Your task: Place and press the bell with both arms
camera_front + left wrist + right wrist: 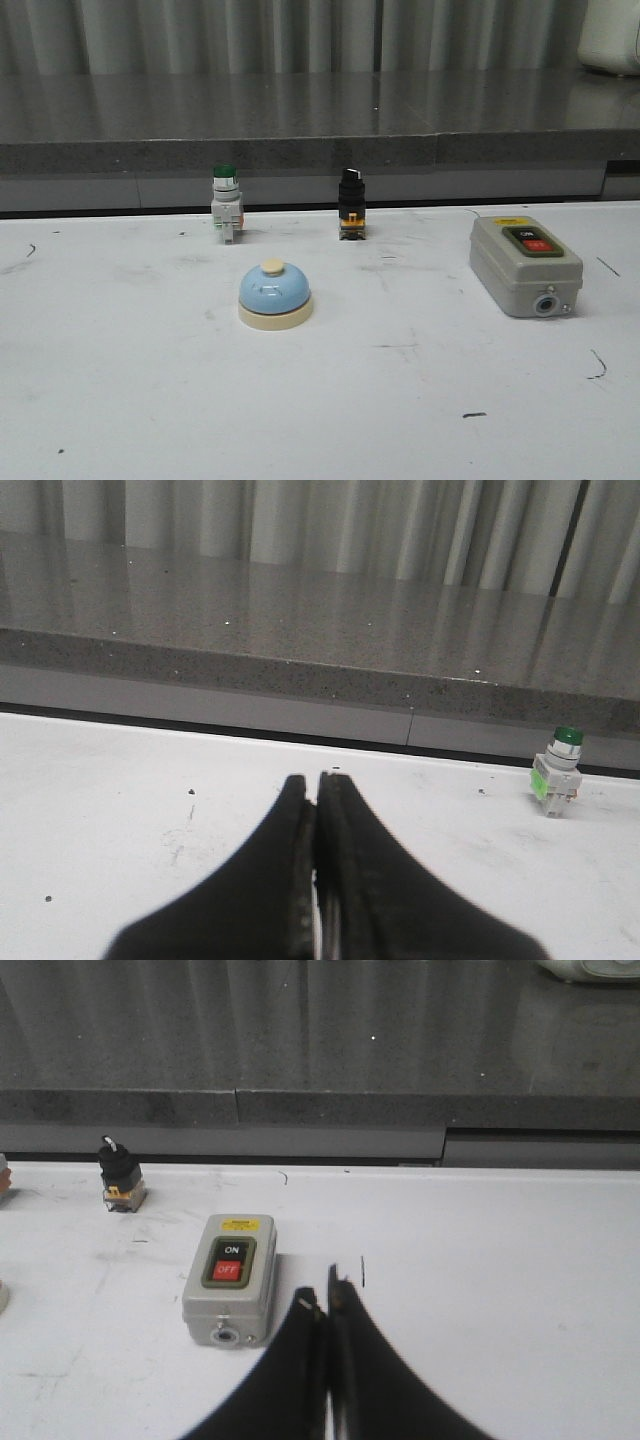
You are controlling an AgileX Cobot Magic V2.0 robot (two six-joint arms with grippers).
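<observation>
The light-blue dome bell (274, 294) with cream base and cream knob stands upright on the white table (120, 400), left of centre in the front view. Neither arm shows in the front view. In the left wrist view my left gripper (314, 782) is shut and empty above bare table; the bell is out of that view. In the right wrist view my right gripper (325, 1295) is shut and empty, just right of the grey switch box (231, 1277); the bell is out of that view.
The grey switch box (524, 265) with ON and OFF buttons lies at the right. A green-capped push button (226, 203) and a black selector switch (350, 203) stand behind the bell; they also show in the wrist views (557, 771) (121, 1172). A dark stone ledge (320, 110) runs along the back.
</observation>
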